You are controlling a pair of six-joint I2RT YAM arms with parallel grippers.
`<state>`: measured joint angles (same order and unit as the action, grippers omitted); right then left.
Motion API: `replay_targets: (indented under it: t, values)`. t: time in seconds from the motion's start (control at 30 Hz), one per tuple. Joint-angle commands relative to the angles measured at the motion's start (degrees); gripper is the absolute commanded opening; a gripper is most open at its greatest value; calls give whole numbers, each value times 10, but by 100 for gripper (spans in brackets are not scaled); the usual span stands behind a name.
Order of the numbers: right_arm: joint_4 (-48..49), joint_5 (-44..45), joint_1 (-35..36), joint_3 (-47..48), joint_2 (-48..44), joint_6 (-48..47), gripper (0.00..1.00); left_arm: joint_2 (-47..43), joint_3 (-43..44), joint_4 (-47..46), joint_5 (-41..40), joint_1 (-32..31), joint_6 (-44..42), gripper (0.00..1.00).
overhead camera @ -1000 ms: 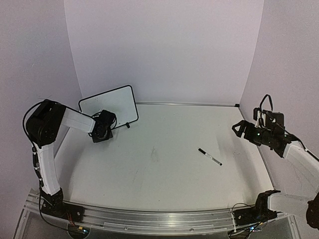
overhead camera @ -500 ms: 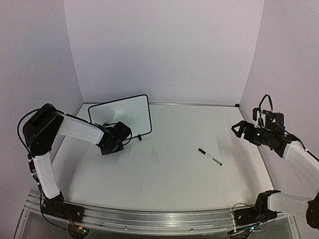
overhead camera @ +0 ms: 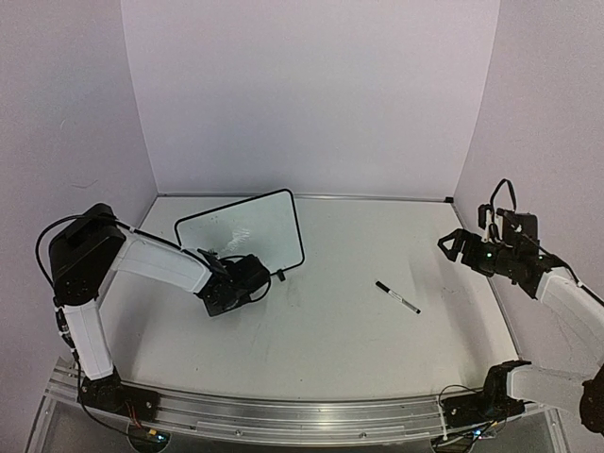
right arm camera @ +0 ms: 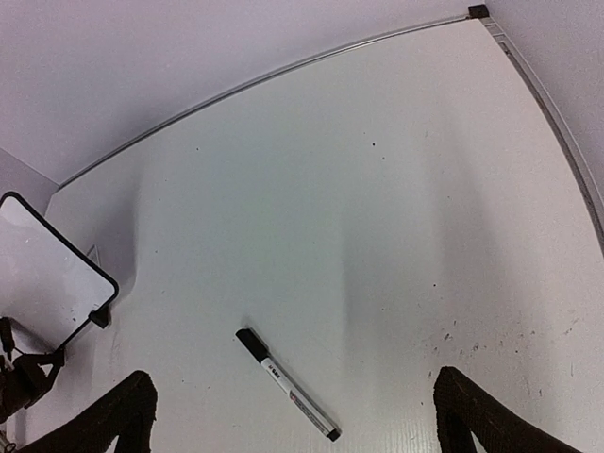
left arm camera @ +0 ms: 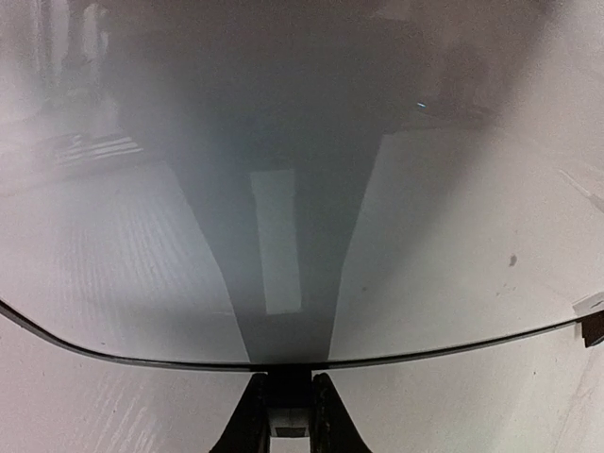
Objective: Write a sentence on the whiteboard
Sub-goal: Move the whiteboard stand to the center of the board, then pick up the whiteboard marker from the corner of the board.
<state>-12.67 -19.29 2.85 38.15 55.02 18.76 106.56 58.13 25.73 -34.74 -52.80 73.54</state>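
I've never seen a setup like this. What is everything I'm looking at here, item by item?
whiteboard: one, white with a thin black frame, left half of the table towards the back; no writing visible on it
marker: one, white barrel with black cap, lying on the table right of centre, nothing touching it
table: one, white, under everything
walls: three, pale lilac, at the back and on both sides
rail: one, silver metal, along the near edge
left hand: one, black, shut on the whiteboard's lower edge
right hand: one, black, open, raised over the table's right side, holding nothing
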Motion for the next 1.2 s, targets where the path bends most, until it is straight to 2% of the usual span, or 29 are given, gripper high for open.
replay_targets:
  t: [0.0,0.13,0.17,0.23,0.27,0.37,0.47,0.67,0.8,0.93,1.0,1.07,1.13,1.17]
  values:
    - [7,-10,3,1,4,4,98,-11,4,40,13,-20,35,3]
    - [9,-2,20,-2,13,9,98,-15,8,68,12,-22,36,18]
    - [8,2,28,-1,19,11,96,-17,8,68,14,-23,30,24]
    - [6,16,53,2,33,14,94,-23,8,69,15,-30,21,46]
    - [5,29,69,4,43,15,93,-27,8,70,15,-34,18,53]
    - [-1,74,125,20,82,10,92,-39,10,73,9,-48,9,69]
    - [-11,84,159,41,136,9,87,-56,15,86,-8,-66,-6,79]
    - [-62,111,193,63,216,2,77,-101,25,129,-48,-109,-43,87]
    - [-93,147,202,65,241,0,72,-138,29,93,-26,-120,-145,89]
    - [-134,170,202,85,284,9,59,-167,57,87,-5,-131,-228,90]
    - [-148,174,202,96,312,6,56,-188,63,60,26,-130,-292,90]
    - [-157,177,202,106,332,2,53,-208,66,6,96,-130,-395,91]
    - [-158,177,202,112,344,-2,51,-215,88,-11,167,-129,-470,91]
    - [-158,177,202,115,348,-4,51,-216,102,-3,178,-129,-486,91]
